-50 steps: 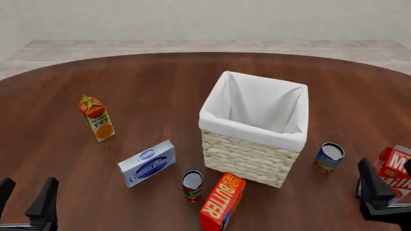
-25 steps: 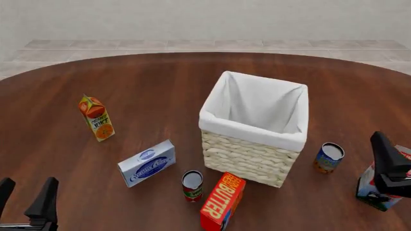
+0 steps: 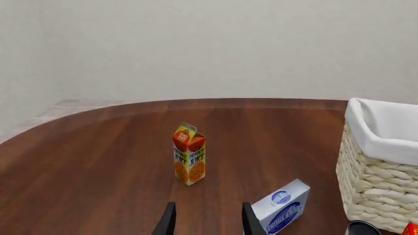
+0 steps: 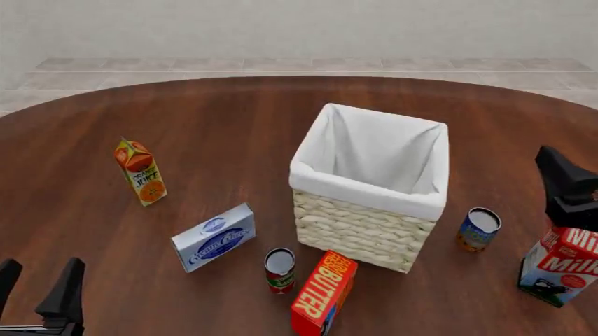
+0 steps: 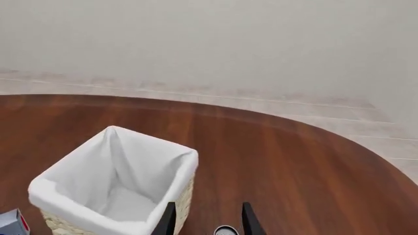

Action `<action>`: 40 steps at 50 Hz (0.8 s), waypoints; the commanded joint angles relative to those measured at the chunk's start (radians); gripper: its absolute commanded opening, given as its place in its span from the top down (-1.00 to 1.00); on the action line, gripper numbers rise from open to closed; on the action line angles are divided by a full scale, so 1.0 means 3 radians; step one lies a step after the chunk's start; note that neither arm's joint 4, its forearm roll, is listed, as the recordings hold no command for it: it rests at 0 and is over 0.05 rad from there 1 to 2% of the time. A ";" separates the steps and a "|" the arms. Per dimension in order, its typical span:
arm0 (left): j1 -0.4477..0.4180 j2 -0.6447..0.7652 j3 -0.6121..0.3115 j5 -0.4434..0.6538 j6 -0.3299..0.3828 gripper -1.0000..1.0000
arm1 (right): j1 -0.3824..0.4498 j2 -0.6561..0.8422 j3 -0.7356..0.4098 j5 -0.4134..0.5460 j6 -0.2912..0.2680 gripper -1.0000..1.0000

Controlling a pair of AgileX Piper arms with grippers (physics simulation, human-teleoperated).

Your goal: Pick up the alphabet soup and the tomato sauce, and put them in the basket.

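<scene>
The alphabet soup [image 4: 478, 229], a small blue-and-orange can, stands on the table just right of the basket [image 4: 369, 185]. Its silvery top [image 5: 226, 230] shows low between the fingers in the right wrist view. The tomato sauce [image 4: 279, 270], a red-labelled can, stands in front of the basket's left corner. Only its rim [image 3: 363, 228] shows in the left wrist view. My right gripper [image 4: 558, 171] hangs open above the table, right of the soup and higher than it. My left gripper [image 4: 38, 287] rests open at the near left, far from both cans.
A red butter box [image 4: 324, 283] stands right beside the tomato sauce. A cream cheese box [image 4: 214, 237] lies to its left, with an orange juice carton [image 4: 140, 171] further left. A milk carton [image 4: 561, 266] stands below my right gripper, right of the soup.
My right gripper has risen and moved forward from the near right edge, uncovering the milk carton. The left arm and all objects have stayed put.
</scene>
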 commanded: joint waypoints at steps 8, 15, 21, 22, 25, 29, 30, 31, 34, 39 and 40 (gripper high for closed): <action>-0.0005 -0.0001 0.0003 0.0007 -0.0013 -1.00 | 0.0185 0.0703 -0.0512 0.0362 0.0111 -1.00; -0.0005 -0.0002 0.0002 0.0006 -0.0019 -1.00 | 0.0135 0.0861 -0.0660 0.0411 -0.0085 -1.00; -0.0006 -0.0001 0.0000 0.0006 -0.0021 -1.00 | 0.0070 0.1010 -0.0796 0.0461 -0.0237 -1.00; -0.0007 -0.0001 0.0000 0.0007 -0.0018 -1.00 | 0.0050 0.1055 -0.0808 0.0471 -0.0283 -1.00; -0.0008 0.0001 0.0000 0.0011 -0.0013 -1.00 | 0.0072 0.1270 -0.0965 0.0564 -0.0153 -1.00; -0.0009 0.0004 0.0001 0.0010 -0.0010 -1.00 | 0.0014 0.1401 -0.1065 0.0612 -0.0254 -1.00; -0.0004 0.0006 0.0001 0.0010 -0.0005 -1.00 | 0.0000 0.1445 -0.1128 0.0643 -0.0299 -1.00; -0.0004 0.0009 0.0001 0.0010 -0.0005 -1.00 | -0.0011 0.1472 -0.1167 0.0667 -0.0308 -1.00; 0.0000 0.0018 0.0002 0.0004 -0.0004 -1.00 | 0.0052 0.1575 -0.1293 0.0792 -0.0247 -1.00; 0.0001 0.0019 0.0004 0.0007 -0.0003 -1.00 | 0.0078 0.1738 -0.1390 0.0894 -0.0173 -1.00; 0.0005 0.0018 0.0004 0.0005 0.0001 -1.00 | 0.0080 0.1757 -0.1415 0.0913 -0.0136 -1.00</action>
